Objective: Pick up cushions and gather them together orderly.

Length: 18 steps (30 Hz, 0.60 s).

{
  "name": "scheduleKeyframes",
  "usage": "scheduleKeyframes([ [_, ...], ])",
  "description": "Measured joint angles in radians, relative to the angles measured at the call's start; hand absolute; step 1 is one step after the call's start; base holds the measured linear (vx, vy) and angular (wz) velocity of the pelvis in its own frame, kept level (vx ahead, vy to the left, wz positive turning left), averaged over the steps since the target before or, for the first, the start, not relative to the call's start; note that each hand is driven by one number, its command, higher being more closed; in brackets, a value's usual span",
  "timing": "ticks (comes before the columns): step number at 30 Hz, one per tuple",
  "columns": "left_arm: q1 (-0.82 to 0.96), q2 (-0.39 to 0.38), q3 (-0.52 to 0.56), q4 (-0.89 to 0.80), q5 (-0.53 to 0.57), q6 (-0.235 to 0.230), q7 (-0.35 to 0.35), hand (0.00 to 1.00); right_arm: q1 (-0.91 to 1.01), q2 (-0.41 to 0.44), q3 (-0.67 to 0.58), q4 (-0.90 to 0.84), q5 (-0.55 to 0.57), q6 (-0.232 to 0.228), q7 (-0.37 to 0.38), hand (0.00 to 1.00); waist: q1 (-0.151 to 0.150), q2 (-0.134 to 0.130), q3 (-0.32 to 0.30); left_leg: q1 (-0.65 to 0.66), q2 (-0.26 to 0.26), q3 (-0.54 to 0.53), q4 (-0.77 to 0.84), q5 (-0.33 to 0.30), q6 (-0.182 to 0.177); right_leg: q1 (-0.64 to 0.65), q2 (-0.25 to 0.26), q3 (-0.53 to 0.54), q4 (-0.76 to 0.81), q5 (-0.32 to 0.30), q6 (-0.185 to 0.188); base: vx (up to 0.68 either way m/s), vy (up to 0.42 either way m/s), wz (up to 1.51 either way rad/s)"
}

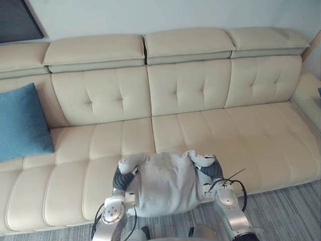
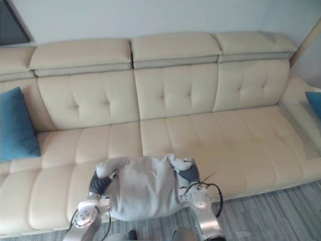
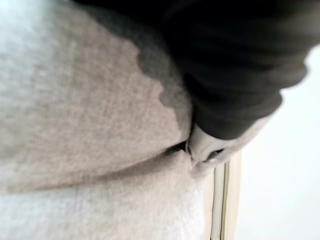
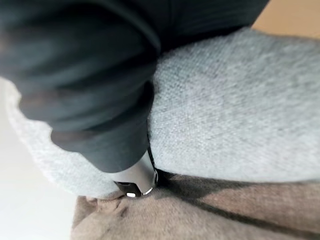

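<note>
Nearest, over the front edge of the cream sofa (image 1: 200,125): a grey cushion (image 1: 163,183), raised and squeezed between the left hand (image 1: 123,175) on its left side and the right hand (image 1: 210,169) on its right side. Bulged upward between the two dark ribbed covers, with a corner poking up above each hand.

From the left wrist view, saw the dark cover pressed flat against the grey weave and sunk into a fold of it, with a strip of the sofa's cream edge past it. From the right wrist view, much the same: cover buried against the cloth. Could not tell for either hand whether it lay spread or clenched, being lost in the fabric.

Below and right, grey striped floor (image 1: 281,211).

Farther back on the left, a blue cushion (image 1: 20,123) propped against the backrest, well apart from the grey one.

Far right, on the sofa's end, a second blue cushion (image 2: 315,103), caught more fully by the right eye view.
</note>
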Motion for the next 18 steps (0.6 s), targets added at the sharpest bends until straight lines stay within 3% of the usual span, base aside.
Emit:
scheduleKeyframes([
  [1,-0.001,-0.016,-0.006,0.001,0.0,0.001,-0.001,1.0,0.003,-0.02,-0.007,0.001,0.0,0.0,0.001,1.0,-0.003,0.028,0.0,0.0,0.02,-0.026,-0.002,0.005,-0.009,0.034,0.021,-0.002,-0.046,0.02,-0.005,0.15,-0.123,0.17],
  [3,-0.003,-0.031,-0.008,0.003,0.009,0.0,-0.009,1.0,0.008,-0.03,-0.021,0.001,0.0,0.003,0.003,1.0,0.0,0.052,-0.001,0.02,0.036,-0.061,-0.023,0.015,-0.025,0.087,0.044,-0.03,-0.107,0.034,-0.021,0.12,-0.11,0.18],
  [9,-0.005,-0.033,-0.045,0.019,0.03,0.012,-0.03,1.0,0.05,-0.015,-0.084,0.001,0.003,0.003,0.005,1.0,-0.004,0.051,-0.003,0.051,0.073,-0.144,-0.101,0.048,-0.07,0.178,0.097,-0.094,-0.24,0.076,-0.046,0.02,-0.093,0.28],
  [18,-0.05,-0.027,-0.033,0.023,0.047,0.023,-0.012,1.0,0.014,-0.01,-0.088,0.001,0.003,0.011,0.009,1.0,0.007,0.051,-0.004,0.067,0.06,-0.174,-0.149,0.067,-0.07,0.252,0.098,-0.105,-0.387,0.16,-0.041,-0.06,0.012,0.08],
])
